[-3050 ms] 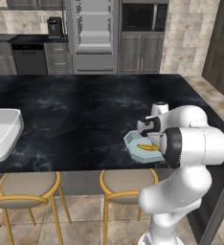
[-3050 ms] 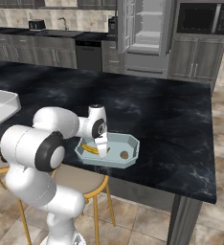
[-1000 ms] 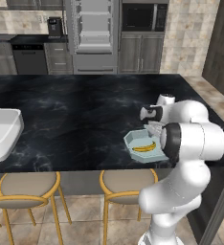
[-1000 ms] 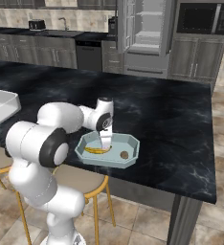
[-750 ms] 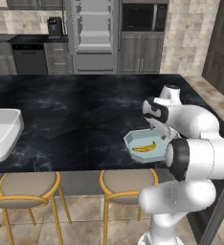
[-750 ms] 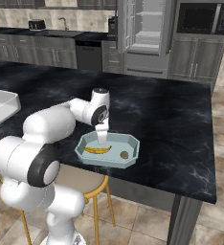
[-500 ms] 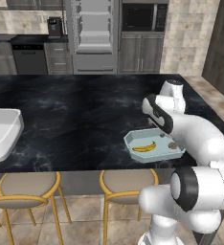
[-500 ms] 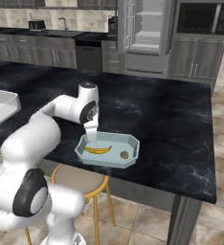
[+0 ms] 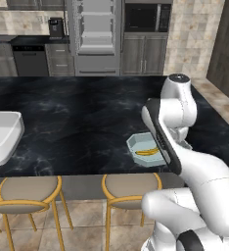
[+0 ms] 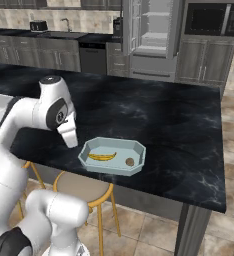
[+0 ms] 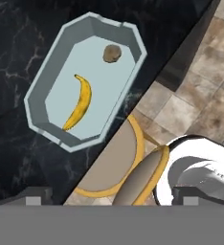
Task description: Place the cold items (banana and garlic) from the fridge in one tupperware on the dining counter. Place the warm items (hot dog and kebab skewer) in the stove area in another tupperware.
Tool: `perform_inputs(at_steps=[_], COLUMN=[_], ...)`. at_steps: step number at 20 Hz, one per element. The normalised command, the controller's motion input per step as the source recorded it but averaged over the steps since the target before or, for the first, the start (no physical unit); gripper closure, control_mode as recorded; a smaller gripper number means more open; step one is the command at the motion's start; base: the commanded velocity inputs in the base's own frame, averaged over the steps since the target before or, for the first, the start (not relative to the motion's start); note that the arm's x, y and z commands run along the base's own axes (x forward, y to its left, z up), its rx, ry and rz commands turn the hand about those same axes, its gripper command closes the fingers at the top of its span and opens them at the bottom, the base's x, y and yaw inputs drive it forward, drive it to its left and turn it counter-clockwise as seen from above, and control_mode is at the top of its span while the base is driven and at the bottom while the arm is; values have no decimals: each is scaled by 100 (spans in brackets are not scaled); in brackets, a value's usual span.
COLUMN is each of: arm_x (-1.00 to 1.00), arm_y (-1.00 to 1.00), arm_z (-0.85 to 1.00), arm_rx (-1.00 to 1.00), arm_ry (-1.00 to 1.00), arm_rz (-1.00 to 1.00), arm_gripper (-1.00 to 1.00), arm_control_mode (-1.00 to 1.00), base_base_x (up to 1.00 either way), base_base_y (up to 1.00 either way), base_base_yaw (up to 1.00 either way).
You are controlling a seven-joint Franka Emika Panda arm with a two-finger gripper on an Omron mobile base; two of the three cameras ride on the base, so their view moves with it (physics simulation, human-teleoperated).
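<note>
Tupperware [image 10: 112, 156]: shallow pale blue-grey eight-sided tray with a raised rim, on the desk [image 10: 154, 125] close to its near edge, above a stool
Banana [image 11: 80, 103]: yellow, curved, lying flat in the tray; long axis runs along the tray's length, nearer one long wall
Garlic [image 11: 112, 53]: small brownish round lump at one end of the same tray, apart from the banana
Desk: long island, black top with white veining, dark grey base
White tray [image 9: 1, 136]: large, rounded corners, raised rim, at the desk's left end, well apart from the blue-grey tray
Stools [image 9: 31, 191]: round grey seats in yellow metal frames, tucked under the desk's near edge
Pincer [image 10: 71, 141]: jaws spread wide, holding nothing; hangs above the desk's near edge just left of the tupperware, not touching it
Arm: its white link crosses in front of the tupperware's right part in the left base view
Fridge [image 9: 96, 37]: grey steel, doors open, white shelves, on the far wall
Dishwasher [image 9: 30, 59]: black, dark front, left of the fridge among grey cabinets
Microwave [image 9: 146, 17]: black, in a grey cabinet right of the fridge
</note>
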Motion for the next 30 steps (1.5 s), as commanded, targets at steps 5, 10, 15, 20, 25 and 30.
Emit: perform_inputs(at_steps=[5,10,15,20,25,30], arm_x=[-94,-87,-54,-30,0,0], arm_y=[3,0,0,-2,0,0], arm_z=[50,33,12,-5,-1,0], arm_rx=[-18,-14,-6,0,0,0], arm_ry=[-3,0,0,0,0,0], arm_rz=[22,39,41,17,0,0], arm_gripper=[-100,-100,-100,-100,-100,-100], arm_control_mode=[-100,-100,-100,-100,100,100], base_base_x=[0,0,0,0,-23,-100], base_base_y=[0,0,0,0,4,52], base_base_yaw=[0,0,0,0,0,13])
